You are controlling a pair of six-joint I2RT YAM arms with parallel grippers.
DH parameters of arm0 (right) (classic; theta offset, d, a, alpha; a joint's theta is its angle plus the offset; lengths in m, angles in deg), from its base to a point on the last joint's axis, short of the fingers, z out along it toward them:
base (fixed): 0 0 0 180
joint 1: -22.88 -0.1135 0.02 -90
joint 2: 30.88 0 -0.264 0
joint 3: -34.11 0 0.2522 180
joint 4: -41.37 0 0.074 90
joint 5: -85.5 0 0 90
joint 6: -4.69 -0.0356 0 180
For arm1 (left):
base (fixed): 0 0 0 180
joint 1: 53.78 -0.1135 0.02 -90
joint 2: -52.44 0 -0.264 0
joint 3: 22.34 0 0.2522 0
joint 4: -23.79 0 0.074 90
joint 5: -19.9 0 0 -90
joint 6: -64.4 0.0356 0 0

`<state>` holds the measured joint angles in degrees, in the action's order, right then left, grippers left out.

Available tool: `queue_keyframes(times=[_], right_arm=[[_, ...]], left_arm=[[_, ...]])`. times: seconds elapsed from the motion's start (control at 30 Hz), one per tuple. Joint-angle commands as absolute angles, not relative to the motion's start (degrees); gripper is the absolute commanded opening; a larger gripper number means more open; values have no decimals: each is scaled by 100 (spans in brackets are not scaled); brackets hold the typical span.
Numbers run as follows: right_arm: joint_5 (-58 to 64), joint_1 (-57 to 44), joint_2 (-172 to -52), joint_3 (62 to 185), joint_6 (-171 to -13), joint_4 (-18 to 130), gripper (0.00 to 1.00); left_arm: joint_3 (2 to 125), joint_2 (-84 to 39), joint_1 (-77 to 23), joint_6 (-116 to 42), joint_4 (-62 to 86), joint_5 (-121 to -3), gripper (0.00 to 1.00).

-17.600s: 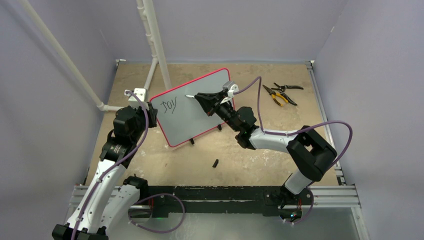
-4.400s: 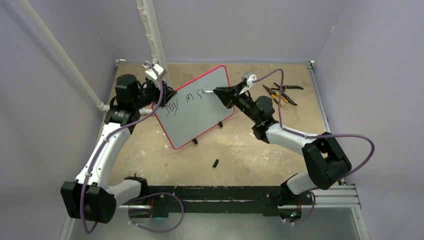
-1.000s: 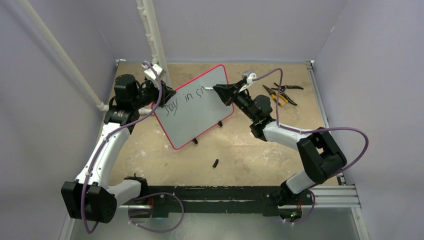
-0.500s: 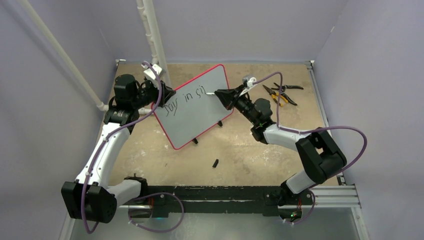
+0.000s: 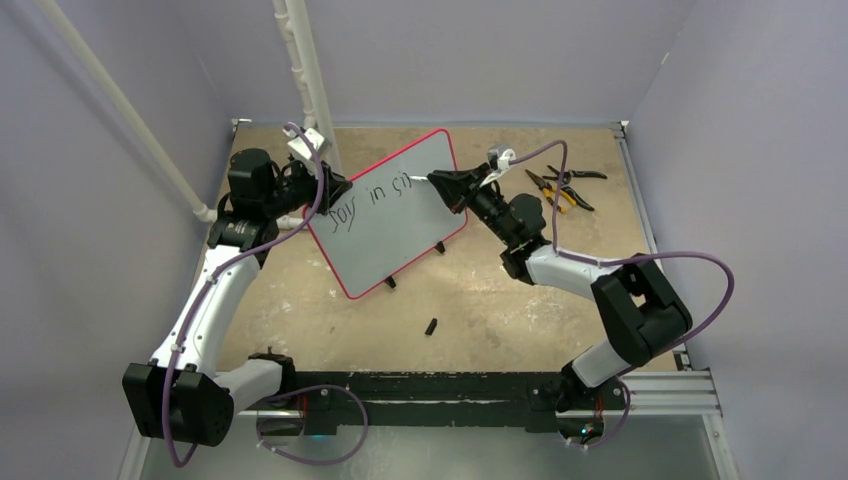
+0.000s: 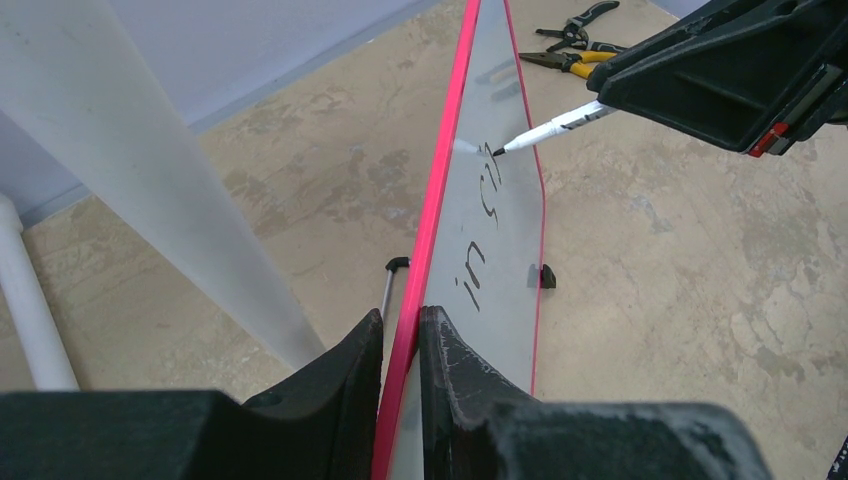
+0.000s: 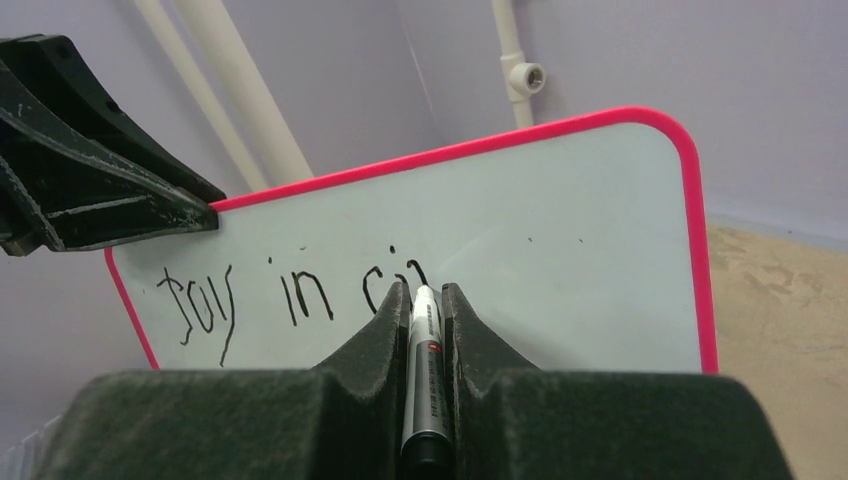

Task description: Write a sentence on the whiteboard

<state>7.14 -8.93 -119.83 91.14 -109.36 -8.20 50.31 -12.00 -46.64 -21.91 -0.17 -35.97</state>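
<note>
The whiteboard [image 5: 385,240], pale with a pink rim, stands tilted on its black feet mid-table. My left gripper [image 5: 335,188] is shut on its left edge, and the rim sits pinched between the jaws [image 6: 400,315]. My right gripper [image 5: 440,182] is shut on a grey-white marker [image 7: 424,350], whose black tip touches the board [image 6: 505,230]. The sentence [image 7: 300,295] reads "Joy in si" followed by the start of an "n" right at the tip. Part of the newest stroke is hidden behind the right fingers.
Two pairs of pliers [image 5: 560,185] lie at the back right. A small black marker cap [image 5: 431,326] rests on the table in front of the board. White pipes [image 5: 310,80] rise behind the left gripper, close to the board's back edge.
In the last second the marker tip moved slightly right along the board and a new stroke appeared after "si". The left gripper and the board stayed put.
</note>
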Motion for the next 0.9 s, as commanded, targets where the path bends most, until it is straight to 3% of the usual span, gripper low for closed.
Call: queue_keyframes(times=[0.0, 0.87], right_arm=[[648, -867, -12043, 9390, -10951, -1130, 0], [200, -858, -11881, 8992, -10816, -886, 0]], left_arm=[[4988, -1154, -4708, -2199, 118, -3565, 18], [4987, -1137, -4727, -2208, 124, -3548, 17]])
